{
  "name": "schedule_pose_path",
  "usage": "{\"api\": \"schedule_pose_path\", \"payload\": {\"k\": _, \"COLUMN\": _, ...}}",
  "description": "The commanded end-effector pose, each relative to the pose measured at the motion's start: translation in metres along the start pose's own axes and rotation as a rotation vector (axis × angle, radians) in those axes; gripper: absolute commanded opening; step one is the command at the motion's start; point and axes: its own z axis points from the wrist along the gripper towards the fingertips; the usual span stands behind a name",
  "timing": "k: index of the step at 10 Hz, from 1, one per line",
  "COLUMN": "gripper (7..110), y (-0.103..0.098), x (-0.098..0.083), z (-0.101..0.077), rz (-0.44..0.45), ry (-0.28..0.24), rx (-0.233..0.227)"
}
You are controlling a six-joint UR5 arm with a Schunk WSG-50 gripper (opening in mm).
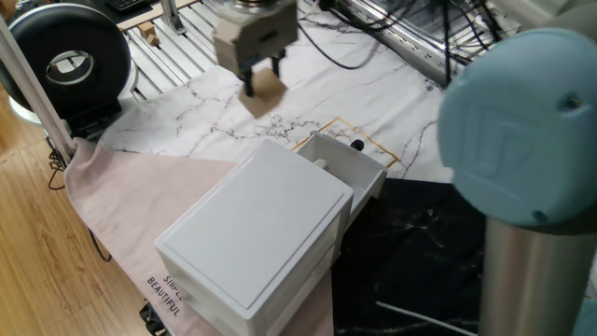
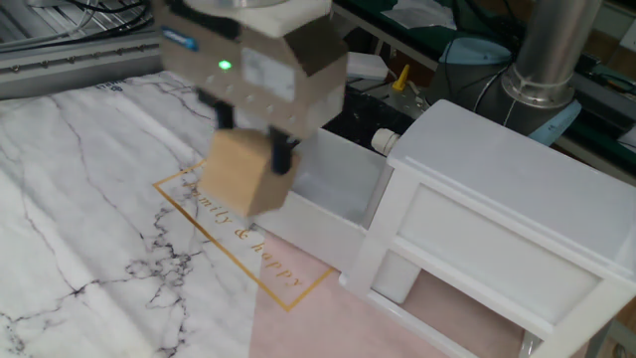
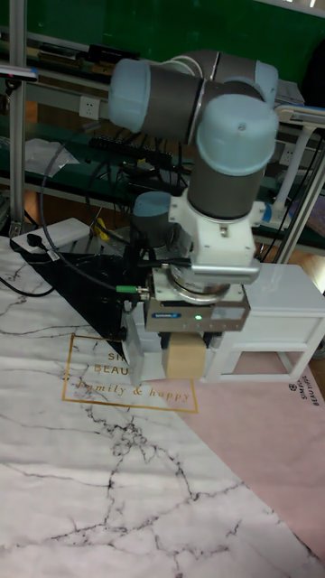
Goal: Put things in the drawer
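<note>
Carry step: tool clamped on wooden cube above tabletop, beside open drawer; next, centre over drawer, release.

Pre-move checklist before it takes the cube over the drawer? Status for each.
1. Grip: claw shut on the small light-brown wooden cube: ok.
2. Cube clear of the white marble-pattern tabletop, carried in the air: ok.
3. Shallow white sliding drawer pulled out of the large white box-shaped cabinet: ok.
4. Drawer interior free for the cube: what shows looks bare; part is hidden behind the claw: cannot tell.
5. Cube above the drawer opening: not ok, it hangs beside the drawer over the gold lettering.
6. Cube bottom higher than the drawer's front wall: cannot tell from these angles.
</note>
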Motion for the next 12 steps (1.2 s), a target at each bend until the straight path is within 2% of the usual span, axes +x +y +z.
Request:
{"api": "schedule_pose_path", "payload": {"k": 1, "gripper": 7, "y": 0.006, "x": 0.075, "z": 0.009, "rz": 0.008, "ry": 0.257, "rx": -0.102}}
{"api": "schedule_pose_path", "payload": {"k": 3, "gripper": 7, "y": 0.01, "x": 0.093, "z": 0.019, "rz": 0.038, "ry": 0.373, "rx": -0.088}}
{"api": "schedule_pose_path", "payload": {"k": 4, "gripper": 7, "y": 0.01, "x": 0.096, "z": 0.026, "rz": 0.027, "ry": 0.403, "rx": -0.077}}
{"api": "schedule_pose_path", "payload": {"k": 6, "gripper": 7, "y": 0.004, "x": 0.104, "z": 0.051, "rz": 0.017, "ry": 0.473, "rx": -0.017}}
{"api": "schedule_pose_path", "payload": {"k": 8, "gripper": 7, "y": 0.004, "x": 0.112, "z": 0.055, "rz": -0.008, "ry": 0.532, "rx": -0.02}}
{"api": "schedule_pose_path", "payload": {"k": 9, "gripper": 7, "y": -0.001, "x": 0.123, "z": 0.052, "rz": -0.02, "ry": 0.595, "rx": -0.005}}
{"api": "schedule_pose_path", "payload": {"k": 11, "gripper": 7, "y": -0.005, "x": 0.127, "z": 0.058, "rz": -0.044, "ry": 0.64, "rx": -0.002}}
{"api": "schedule_pose_path", "payload": {"k": 12, "gripper": 22, "y": 0.0, "x": 0.125, "z": 0.061, "rz": -0.05, "ry": 0.636, "rx": -0.03}}
